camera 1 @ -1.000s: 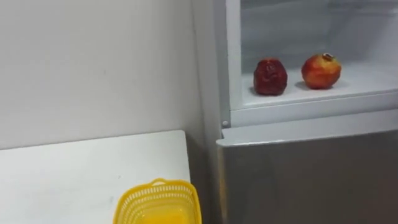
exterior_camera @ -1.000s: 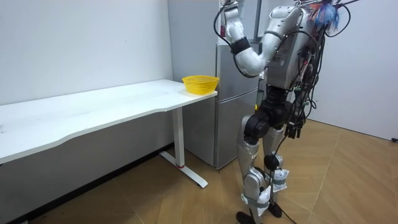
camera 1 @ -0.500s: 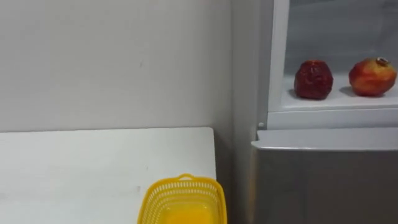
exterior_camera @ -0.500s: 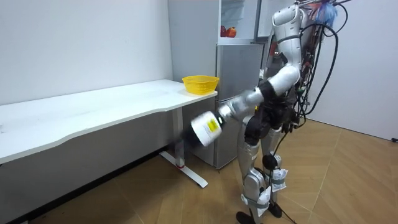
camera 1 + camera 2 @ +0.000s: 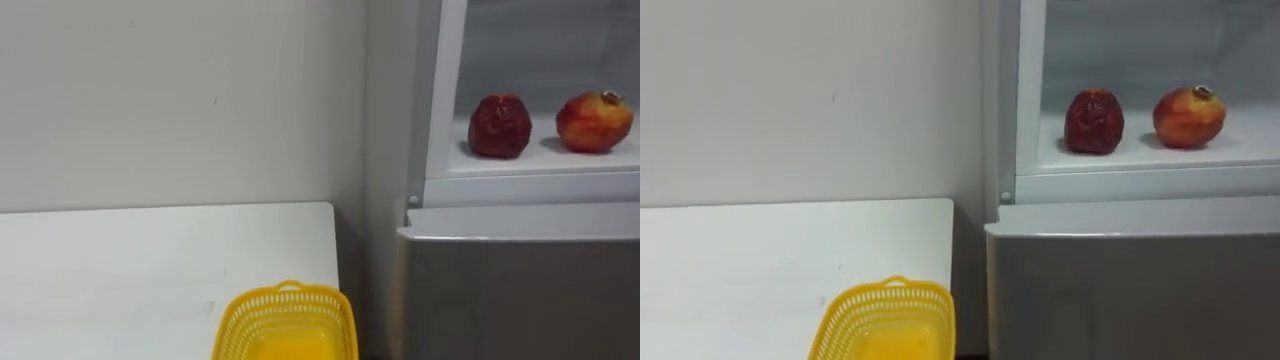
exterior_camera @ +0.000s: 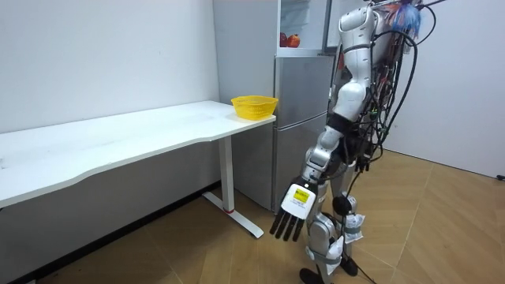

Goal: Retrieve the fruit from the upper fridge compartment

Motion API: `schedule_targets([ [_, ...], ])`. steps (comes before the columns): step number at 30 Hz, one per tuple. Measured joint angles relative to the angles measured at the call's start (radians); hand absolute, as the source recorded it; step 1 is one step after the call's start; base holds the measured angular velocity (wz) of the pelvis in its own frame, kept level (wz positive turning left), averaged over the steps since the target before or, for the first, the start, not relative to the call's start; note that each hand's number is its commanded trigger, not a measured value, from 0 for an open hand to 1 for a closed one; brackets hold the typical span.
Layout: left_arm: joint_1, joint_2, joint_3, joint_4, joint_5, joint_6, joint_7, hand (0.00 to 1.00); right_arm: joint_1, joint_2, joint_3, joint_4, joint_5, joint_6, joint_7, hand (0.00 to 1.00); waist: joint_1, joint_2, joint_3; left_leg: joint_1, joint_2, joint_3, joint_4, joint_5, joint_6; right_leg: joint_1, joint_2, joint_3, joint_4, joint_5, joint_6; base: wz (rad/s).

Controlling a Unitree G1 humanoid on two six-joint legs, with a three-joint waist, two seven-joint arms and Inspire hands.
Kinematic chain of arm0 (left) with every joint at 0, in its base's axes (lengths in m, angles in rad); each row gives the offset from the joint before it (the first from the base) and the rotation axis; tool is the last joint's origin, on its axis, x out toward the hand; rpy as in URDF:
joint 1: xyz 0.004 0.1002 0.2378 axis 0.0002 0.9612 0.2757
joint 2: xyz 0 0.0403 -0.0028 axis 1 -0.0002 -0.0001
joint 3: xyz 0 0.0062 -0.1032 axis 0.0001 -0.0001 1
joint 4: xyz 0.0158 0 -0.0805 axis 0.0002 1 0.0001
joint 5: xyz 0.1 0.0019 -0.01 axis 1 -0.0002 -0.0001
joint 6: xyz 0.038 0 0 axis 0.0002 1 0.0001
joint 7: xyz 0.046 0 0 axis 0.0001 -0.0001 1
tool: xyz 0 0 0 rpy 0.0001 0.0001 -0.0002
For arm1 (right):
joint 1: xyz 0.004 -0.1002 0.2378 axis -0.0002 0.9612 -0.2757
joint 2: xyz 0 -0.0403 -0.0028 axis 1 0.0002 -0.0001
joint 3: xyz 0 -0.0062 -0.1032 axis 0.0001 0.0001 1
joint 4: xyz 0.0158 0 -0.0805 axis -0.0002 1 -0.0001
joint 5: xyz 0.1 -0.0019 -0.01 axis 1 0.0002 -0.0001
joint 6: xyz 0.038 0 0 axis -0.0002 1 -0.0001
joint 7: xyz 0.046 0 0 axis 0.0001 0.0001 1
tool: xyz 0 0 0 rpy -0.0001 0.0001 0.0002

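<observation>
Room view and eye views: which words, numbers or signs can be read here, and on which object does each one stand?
Yellow label on the back of the left hand: it carries dark print, too small to read.
Fridge, dark red fruit, red-orange fruit, yellow basket, white table: no text visible on any of them.

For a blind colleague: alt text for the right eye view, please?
A dark red fruit and a red-orange fruit sit on a shelf in the open upper fridge, above the shut grey lower door. To the left, a yellow basket stands on a white table.
</observation>
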Motion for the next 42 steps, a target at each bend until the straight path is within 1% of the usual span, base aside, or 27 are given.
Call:
schedule_targets([
  [2,-0.026,-0.002,-0.028,0.012,0.101,0.026,-0.036,0.0,-0.003,0.002,0.002,0.0,-0.018,0.016,0.011,0.0,-0.016,-0.006,-0.0001,-0.001,0.0,0.004,0.0,0.0,0.0,-0.004,0.001,0.012,0.001,-0.001,0.001,-0.1],
  [3,-0.041,-0.002,-0.045,0.012,0.147,0.039,-0.051,0.0,-0.002,0.004,0.002,0.0,-0.019,0.016,0.011,0.0,-0.019,-0.009,-0.0003,-0.001,0.0,0.008,-0.002,0.0,0.0,-0.007,0.002,0.018,0.002,-0.001,0.001,-0.11],
  [4,-0.051,-0.002,-0.054,0.012,0.161,0.043,-0.056,0.0,-0.006,0.005,0.002,0.0,-0.019,0.018,0.011,0.0,-0.02,-0.012,-0.0012,-0.001,0.0,0.01,-0.003,0.0,0.0,-0.009,0.002,0.022,0.002,-0.001,0.001,-0.1],
  [5,-0.069,-0.001,-0.072,0.012,0.175,0.054,-0.06,0.0,-0.008,0.01,0.002,0.002,-0.017,0.028,0.011,0.0,-0.027,-0.019,-0.0016,-0.001,0.0,0.012,-0.005,0.0,0.001,-0.01,0.004,0.028,0.003,0.0,0.002,-0.07],
  [6,-0.084,0.0,-0.091,0.011,0.182,0.057,-0.069,0.0,-0.01,0.016,0.002,0.004,-0.015,0.034,0.009,0.0,-0.039,-0.023,-0.0004,-0.001,0.0,0.019,-0.004,0.0,0.001,-0.01,0.004,0.03,0.003,0.0,0.002,-0.05],
  [7,-0.091,0.0,-0.1,0.011,0.191,0.058,-0.072,0.0,-0.013,0.019,0.002,0.003,-0.013,0.036,0.008,0.0,-0.044,-0.026,0.0003,0.0,0.0,0.021,-0.005,0.0,0.001,-0.011,0.004,0.032,0.003,0.0,0.002,-0.11],
  [9,-0.118,0.0,-0.141,0.009,0.231,0.057,-0.079,0.0,-0.013,0.027,0.003,-0.011,-0.011,0.035,0.007,0.0,-0.053,-0.032,0.0014,-0.001,0.001,0.033,-0.007,0.0,0.001,-0.017,0.006,0.043,0.004,0.002,0.004,-0.13],
  [11,-0.132,0.0,-0.162,0.009,0.231,0.053,-0.084,0.0,-0.014,0.033,0.003,-0.024,-0.011,0.035,0.004,0.0,-0.059,-0.034,0.0009,0.0,0.001,0.043,-0.01,0.0,0.001,-0.021,0.006,0.05,0.005,0.002,0.005,-0.12],
  [14,-0.143,0.001,-0.178,0.011,0.253,0.049,-0.095,0.0,-0.028,0.037,0.006,-0.039,-0.011,0.031,-0.011,0.0,-0.07,-0.032,0.0009,0.0,0.003,0.062,-0.019,0.0,0.001,-0.035,0.01,0.076,0.021,0.004,0.004,-0.26],
  [17,-0.145,0.001,-0.18,0.01,0.268,0.049,-0.098,0.0,-0.033,0.038,0.021,-0.054,-0.013,0.026,-0.027,0.0,-0.071,-0.033,0.0001,0.0,0.0,0.081,-0.019,0.0,0.001,-0.048,0.012,0.093,0.026,0.004,0.004,-0.17],
  [21,-0.143,0.001,-0.181,0.003,0.301,0.049,-0.108,0.0,-0.028,0.038,0.024,-0.107,-0.012,0.025,-0.052,0.0,-0.077,-0.034,0.0018,-0.001,0.0,0.083,-0.019,0.0,0.001,-0.051,0.011,0.093,0.024,0.004,0.005,-0.02],
  [22,-0.145,0.003,-0.185,0.001,0.308,0.049,-0.113,0.0,-0.026,0.038,0.024,-0.146,-0.011,0.029,-0.06,0.0,-0.075,-0.035,0.0012,-0.001,0.0,0.086,-0.02,0.0,0.001,-0.052,0.011,0.095,0.018,0.004,0.005,-0.08],
  [23,-0.144,0.004,-0.191,-0.002,0.309,0.049,-0.117,0.0,-0.014,0.037,0.024,-0.227,-0.002,0.035,-0.062,0.0,-0.073,-0.035,0.0014,-0.002,0.0,0.096,-0.02,0.0,0.001,-0.058,0.011,0.099,0.019,0.004,0.005,-0.15],
  [24,-0.143,0.005,-0.195,-0.005,0.309,0.049,-0.117,0.0,-0.007,0.037,0.024,-0.276,0.014,0.032,-0.064,0.0,-0.07,-0.034,0.0013,-0.003,0.002,0.102,-0.021,0.0,0.001,-0.063,0.012,0.101,0.019,0.005,0.004,-0.21],
  [25,-0.142,0.005,-0.197,-0.008,0.309,0.049,-0.117,0.0,-0.006,0.038,0.024,-0.356,0.041,0.024,-0.07,0.0,-0.069,-0.032,0.0037,-0.003,0.005,0.108,-0.021,0.0,0.001,-0.066,0.013,0.102,0.019,0.008,0.002,-0.13],
  [27,-0.14,0.004,-0.198,-0.024,0.308,0.048,-0.121,0.0,-0.001,0.04,0.025,-0.496,0.071,-0.008,-0.072,0.0,-0.074,-0.033,0.0032,-0.001,0.009,0.108,-0.02,0.0,0.001,-0.066,0.013,0.102,0.019,0.008,0.002,-0.01],
  [28,-0.137,0.004,-0.198,-0.034,0.307,0.045,-0.121,0.0,0.002,0.04,0.025,-0.531,0.077,-0.014,-0.072,0.0,-0.074,-0.033,0.0034,-0.002,0.009,0.108,-0.02,0.0,0.001,-0.066,0.013,0.102,0.019,0.008,0.002,0.04],
  [29,-0.13,0.004,-0.198,-0.049,0.307,0.033,-0.121,0.0,0.015,0.043,0.026,-0.613,0.093,-0.02,-0.072,0.0,-0.071,-0.034,0.0034,-0.002,0.01,0.108,-0.02,0.0,0.001,-0.066,0.013,0.103,0.019,0.009,0.002,0.0],
  [30,-0.125,0.004,-0.197,-0.057,0.307,0.028,-0.121,0.0,0.024,0.045,0.026,-0.66,0.096,-0.02,-0.071,0.0,-0.07,-0.033,0.0032,-0.002,0.01,0.108,-0.02,0.0,0.001,-0.066,0.013,0.105,0.018,0.009,0.003,0.0],
  [32,-0.111,0.005,-0.197,-0.07,0.307,0.017,-0.124,0.0,0.051,0.054,0.026,-0.845,0.107,-0.021,-0.06,0.0,-0.081,-0.033,0.0027,-0.004,0.009,0.107,-0.019,0.0,0.001,-0.065,0.013,0.104,0.017,0.009,0.003,0.0],
  [33,-0.107,0.005,-0.197,-0.075,0.307,0.017,-0.124,0.0,0.051,0.054,0.026,-0.879,0.112,-0.024,-0.058,0.0,-0.086,-0.033,0.0027,-0.004,0.009,0.107,-0.019,0.0,0.001,-0.065,0.013,0.104,0.018,0.009,0.003,0.04],
  [35,-0.092,0.007,-0.197,-0.102,0.308,0.012,-0.126,0.0,0.047,0.054,0.025,-0.95,0.144,-0.057,-0.057,0.0,-0.099,-0.034,-0.001,-0.006,0.004,0.107,-0.019,0.0,0.001,-0.063,0.014,0.103,0.017,0.011,0.004,0.04],
  [36,-0.089,0.008,-0.197,-0.105,0.308,0.01,-0.127,0.0,0.047,0.054,0.025,-0.958,0.15,-0.061,-0.057,0.0,-0.1,-0.034,-0.0022,-0.006,0.004,0.107,-0.019,0.0,0.001,-0.063,0.014,0.103,0.017,0.011,0.004,0.0],
  [40,-0.077,0.014,-0.196,-0.107,0.309,0.003,-0.128,0.0,0.059,0.057,0.025,-0.997,0.174,-0.061,-0.056,0.0,-0.11,-0.036,-0.0034,-0.007,0.005,0.107,-0.02,0.0,0.001,-0.066,0.014,0.106,0.017,0.011,0.004,-0.02],
  [42,-0.06,0.014,-0.196,-0.133,0.309,0.001,-0.128,0.0,0.06,0.057,0.025,-1.018,0.177,-0.06,-0.055,0.0,-0.118,-0.037,-0.0033,-0.005,0.005,0.108,-0.02,0.0,0.001,-0.066,0.014,0.11,0.017,0.012,0.005,-0.05],
])
